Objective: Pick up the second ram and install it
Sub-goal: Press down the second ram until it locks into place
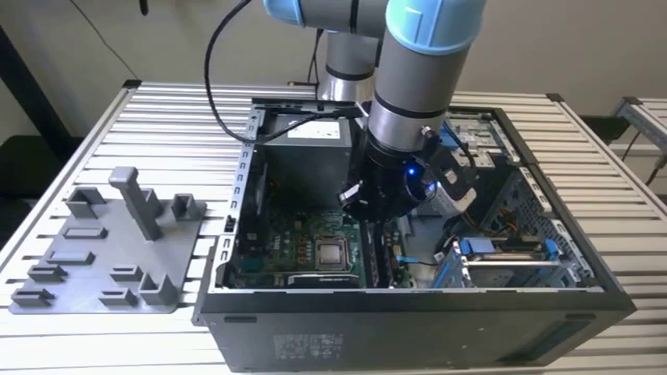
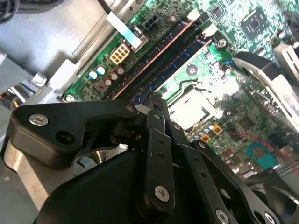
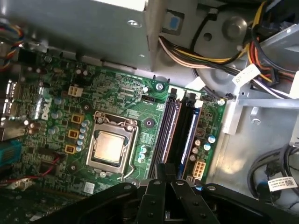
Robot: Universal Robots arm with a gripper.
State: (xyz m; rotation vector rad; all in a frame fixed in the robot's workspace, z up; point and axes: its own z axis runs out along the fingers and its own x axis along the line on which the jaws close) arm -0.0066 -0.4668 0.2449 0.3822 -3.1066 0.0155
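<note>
Closed to a narrow point, the claw (image 1: 373, 217) hangs low inside the open case (image 1: 417, 328), and in both wrist views its black fingers (image 2: 156, 112) meet with nothing visible between them; their tips (image 3: 164, 171) are at the near end of the memory slots. I cannot tell whether the tips touch a stick. The second ram (image 2: 172, 70) stands on edge in a slot (image 3: 187, 135) near the board's edge, a long dark strip with blue slot plastic showing along it. Whether it is fully seated cannot be made out. Just beside it and parallel, another stick (image 3: 170, 123) with a coppery top edge fills the neighbouring slot (image 2: 154, 58). On the far side of that stick sits the processor socket (image 3: 110, 147), its metal lid (image 2: 196, 109) bare, near the middle of the green board (image 1: 297, 254). A small white connector (image 3: 199, 169) lies at the board's corner next to the slots. Bundled yellow and black cables (image 3: 201, 53) run past the case wall beyond the board. In the exterior view the grey box of the power supply (image 1: 308, 152) fills the case's far corner. Close beside the case, toward the exterior view's left, a grey tray (image 1: 99, 269) with upright posts rests on the slatted bench (image 1: 167, 117).
</note>
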